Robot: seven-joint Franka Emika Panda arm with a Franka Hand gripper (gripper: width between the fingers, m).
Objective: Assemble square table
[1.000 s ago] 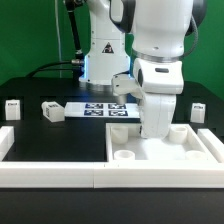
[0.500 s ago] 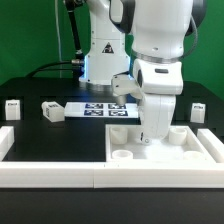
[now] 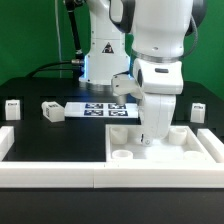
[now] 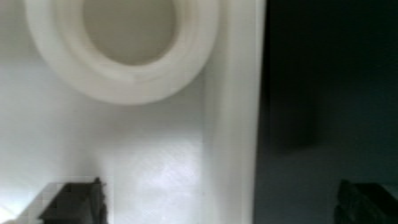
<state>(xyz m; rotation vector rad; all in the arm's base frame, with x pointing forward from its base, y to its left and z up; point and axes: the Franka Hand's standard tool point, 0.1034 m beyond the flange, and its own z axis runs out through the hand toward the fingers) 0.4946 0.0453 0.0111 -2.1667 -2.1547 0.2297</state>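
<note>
1. Change: the jaws have gone from nearly together to wide apart. In the wrist view the two fingertips sit at opposite edges of the picture and nothing is pinched between them. The gripper has let go.
2. What it let go of, by my reading, is the raised rim of the square table's panel. In the wrist view the rim wall runs between the spread fingertips, with the panel on one side and dark table on the other. A corner hole lies just beyond.
3. The panel lies flat, underside up, near and to the exterior view's right, tucked into the corner of the border rail. It has shifted slightly to the left across the last second.
4. The arm has stayed low over the panel's far part and has not yet lifted.
5. Loose legs stand well apart from the panel: two at far left and one at far right. The marker board lies between them.
6. Meaning: panel placement looks finished. The likely next step is to rise clear and fetch a leg. No leg is fitted yet, so the task is at an early stage.
</note>
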